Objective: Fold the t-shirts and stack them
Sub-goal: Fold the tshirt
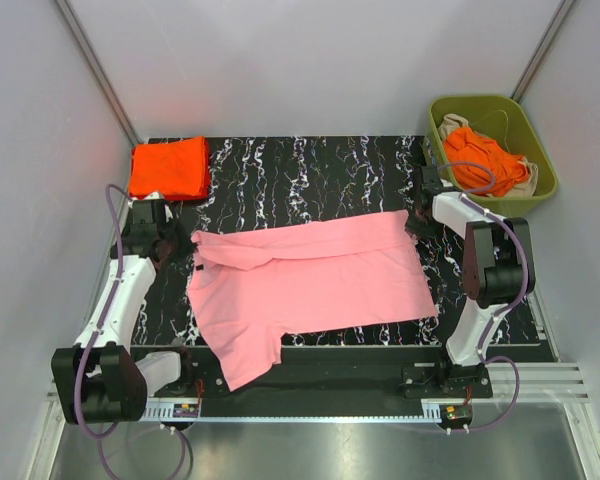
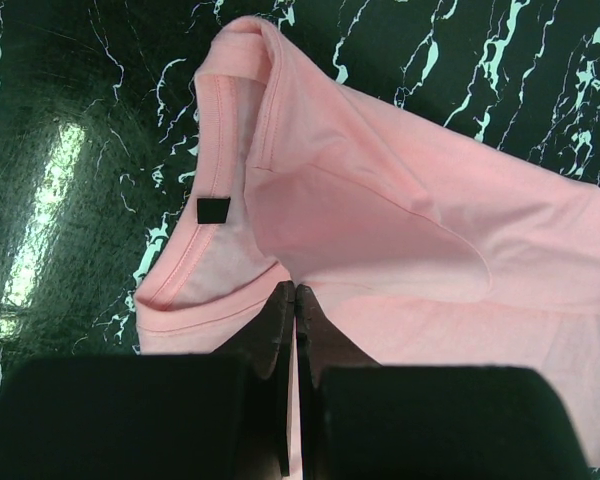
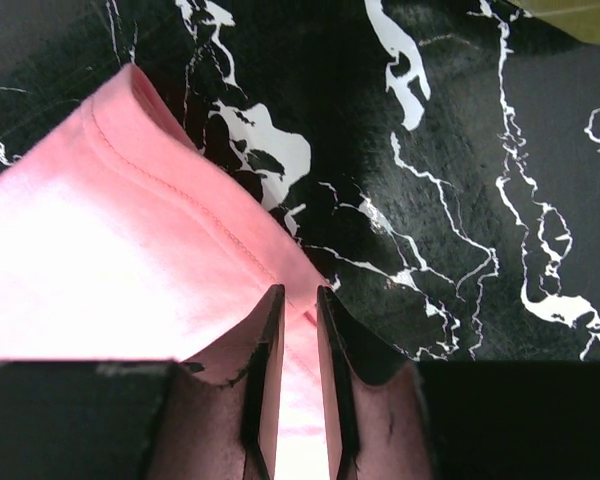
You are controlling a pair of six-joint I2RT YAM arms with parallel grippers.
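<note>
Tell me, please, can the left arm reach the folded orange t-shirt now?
Probably yes: the folded orange t-shirt lies beyond the left end effector, nothing between, though that is shut above the pink t-shirt.

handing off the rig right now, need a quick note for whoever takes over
Left gripper: fingers shut and empty above the pink t-shirt, near the collar.
Right gripper: fingers slightly apart at the shirt's hem corner, not clamping.
Things: the pink t-shirt lies spread across the mat, its far edge apparently folded over. A folded orange t-shirt sits at the mat's far left corner. A crumpled orange t-shirt is in the green bin.
Done: one orange shirt folded.
Left: fold the pink one, stack it, then the one in the bin.
</note>
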